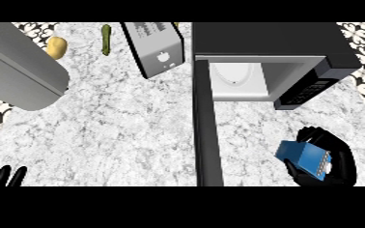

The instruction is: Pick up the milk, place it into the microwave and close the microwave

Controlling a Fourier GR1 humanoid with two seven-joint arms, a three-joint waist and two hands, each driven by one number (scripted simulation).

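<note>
I count one microwave [285, 43], its one door [206, 125] swung open toward me. Right of that door is one blue milk carton [305, 157], wrapped in my right hand [335, 166]; far left of the door, my other hand [11, 176] makes two. Left of the microwave: one toaster [153, 48], one cucumber [106, 39], one potato [56, 47] and one large grey object [28, 72].

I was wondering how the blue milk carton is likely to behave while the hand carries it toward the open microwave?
The milk carton is boxy with flat sides, so it probably stays stiff and is unlikely to roll. The right hand curls round it, and it sits tilted there, so it may need levelling before being set down. Its narrow shape suggests it could tip if set unevenly inside the microwave.
</note>
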